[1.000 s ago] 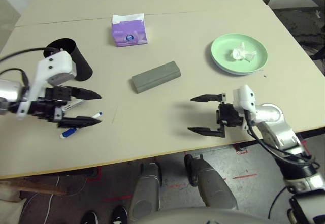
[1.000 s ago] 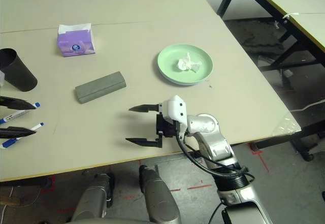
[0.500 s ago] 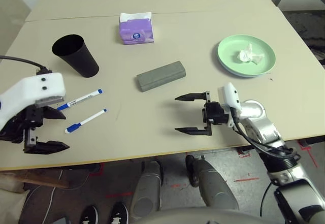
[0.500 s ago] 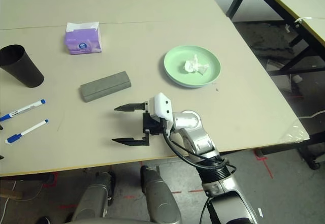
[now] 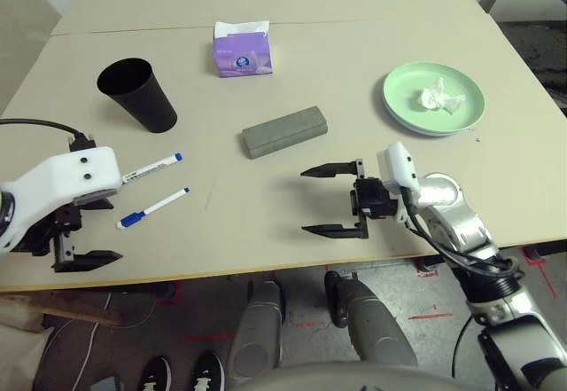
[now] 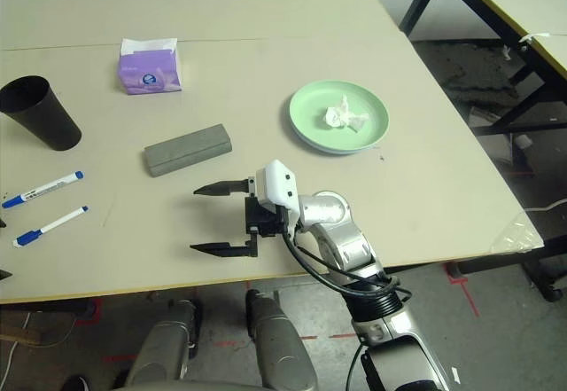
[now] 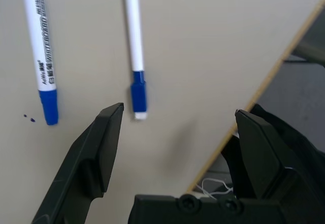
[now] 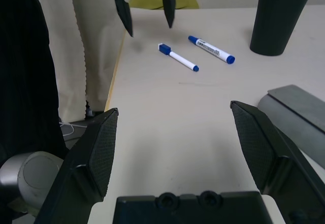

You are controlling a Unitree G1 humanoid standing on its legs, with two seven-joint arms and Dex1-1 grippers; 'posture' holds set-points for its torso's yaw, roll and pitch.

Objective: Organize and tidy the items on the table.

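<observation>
- Left gripper I see spread wide, empty, at the table edge, markers at its 1 o'clock.
- Right gripper gapes empty, level, pointing toward 9 o'clock; case at its 11.

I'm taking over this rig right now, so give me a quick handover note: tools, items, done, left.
Left tool: open, empty, at the table's near edge, short of the two markers.
Right tool: open, empty, just in front of the grey case.
Black cup upright far left; tissue on the green plate; purple tissue pack at back.
Done: tissue plated. Left: markers and case ungrasped.
</observation>
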